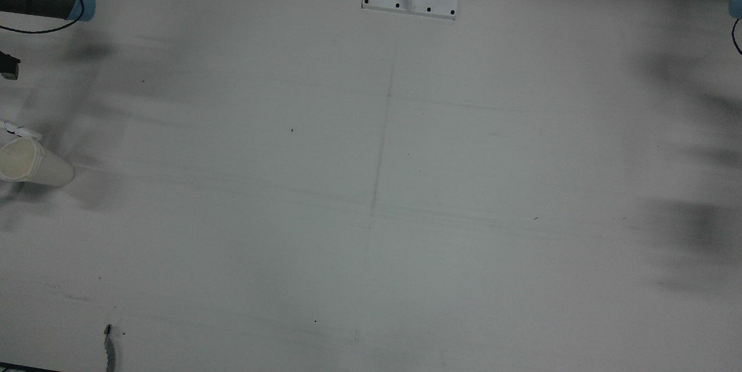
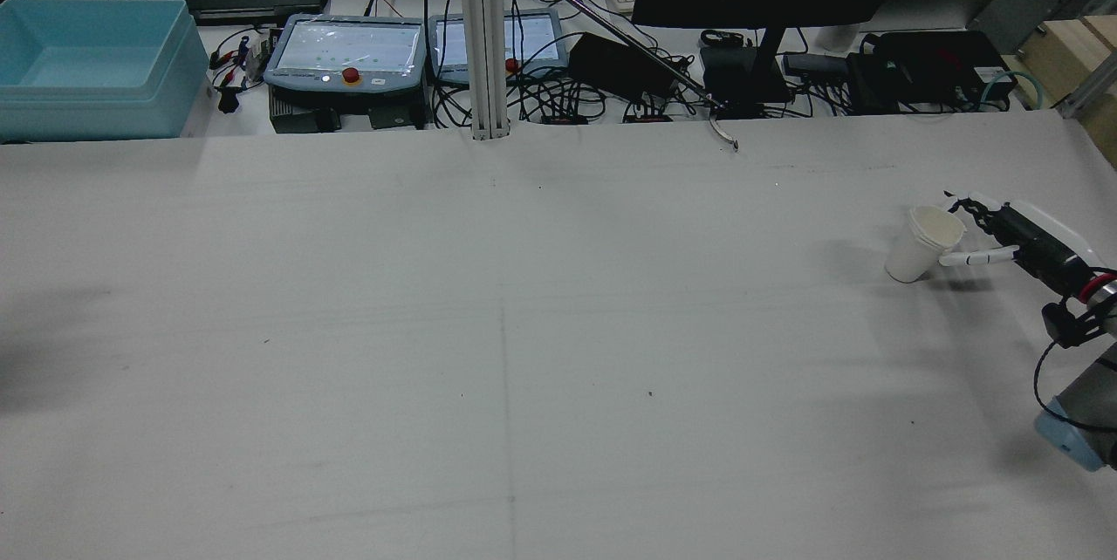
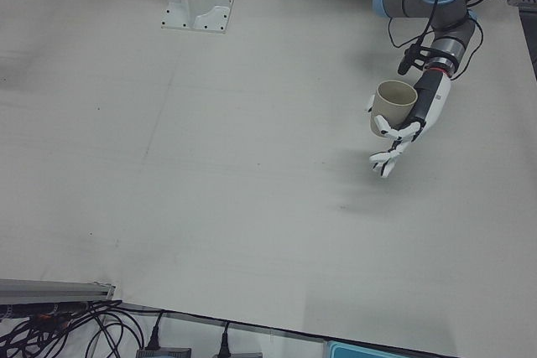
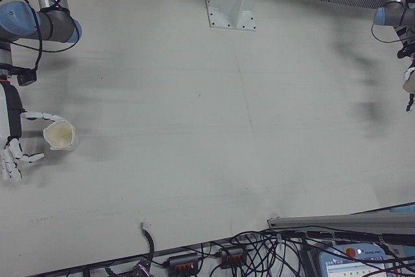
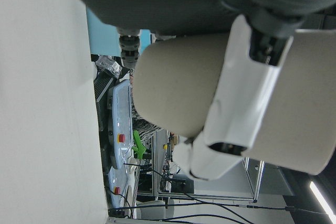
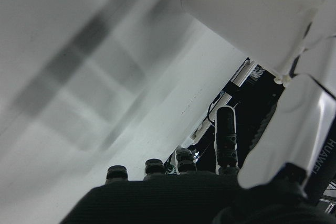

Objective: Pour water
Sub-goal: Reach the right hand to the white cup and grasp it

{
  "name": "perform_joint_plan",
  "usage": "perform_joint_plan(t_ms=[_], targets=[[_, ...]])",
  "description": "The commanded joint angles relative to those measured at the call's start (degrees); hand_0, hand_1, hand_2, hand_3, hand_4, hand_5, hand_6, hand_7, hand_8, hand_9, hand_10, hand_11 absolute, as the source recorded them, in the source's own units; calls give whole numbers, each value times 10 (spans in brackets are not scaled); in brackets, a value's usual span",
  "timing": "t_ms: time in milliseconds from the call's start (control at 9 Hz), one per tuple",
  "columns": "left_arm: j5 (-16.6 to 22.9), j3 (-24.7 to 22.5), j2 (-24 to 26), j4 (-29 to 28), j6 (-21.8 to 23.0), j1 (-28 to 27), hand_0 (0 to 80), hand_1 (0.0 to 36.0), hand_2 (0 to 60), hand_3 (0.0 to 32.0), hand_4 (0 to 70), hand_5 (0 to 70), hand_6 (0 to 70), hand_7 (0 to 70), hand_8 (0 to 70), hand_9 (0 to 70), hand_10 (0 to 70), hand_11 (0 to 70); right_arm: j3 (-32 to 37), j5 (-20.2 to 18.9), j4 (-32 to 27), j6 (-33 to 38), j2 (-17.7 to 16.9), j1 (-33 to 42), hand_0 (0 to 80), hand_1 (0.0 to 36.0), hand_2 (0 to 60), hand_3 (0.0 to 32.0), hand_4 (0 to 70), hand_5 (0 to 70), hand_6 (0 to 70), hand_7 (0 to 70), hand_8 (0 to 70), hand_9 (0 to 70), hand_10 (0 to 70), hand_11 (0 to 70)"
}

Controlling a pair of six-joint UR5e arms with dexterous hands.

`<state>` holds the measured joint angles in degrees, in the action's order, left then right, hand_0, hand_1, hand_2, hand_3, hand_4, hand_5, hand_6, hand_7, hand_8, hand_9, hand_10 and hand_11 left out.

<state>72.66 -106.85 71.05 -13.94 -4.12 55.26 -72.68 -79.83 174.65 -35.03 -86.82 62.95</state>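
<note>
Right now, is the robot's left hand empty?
No, the left-front view shows the left hand wrapped around a tan paper cup, holding it up off the table.

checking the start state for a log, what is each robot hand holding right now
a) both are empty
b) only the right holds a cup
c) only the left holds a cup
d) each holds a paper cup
c: the left robot hand wraps a tan paper cup in the left-front view, and the right robot hand is open beside a whitish paper cup at the table's other end in the right-front view.
</note>
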Motion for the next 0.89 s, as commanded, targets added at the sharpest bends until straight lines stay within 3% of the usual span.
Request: perform_joint_plan(t_ms=[0,444,667,778], targets=[[-5,5,-21,-21,1,0,800,360,600,0,694,700,134,251,72,60,77,141,0,24,14,-1,12,-30,451,116,109,114,0,487,0,137,16,38,0,0],[-6,23,-25,-42,1,1,800,360,600,0,681,700,131,248,71,59,77,140,-32,48,30,-6,30,-65,457,128,139,124,0,540,6,152,18,45,0,0],[-5,37,-37,-67,1,3,800,360,600,0,693,700,136,251,73,60,77,140,-70,68,57,-8,30,-82,482,167,167,6,0,700,36,187,37,77,14,37],[-5,44,-45,-78,2,5,800,360,600,0,697,700,139,254,74,62,77,140,-98,79,93,-9,40,-88,502,191,185,0,0,700,62,205,52,98,31,63]])
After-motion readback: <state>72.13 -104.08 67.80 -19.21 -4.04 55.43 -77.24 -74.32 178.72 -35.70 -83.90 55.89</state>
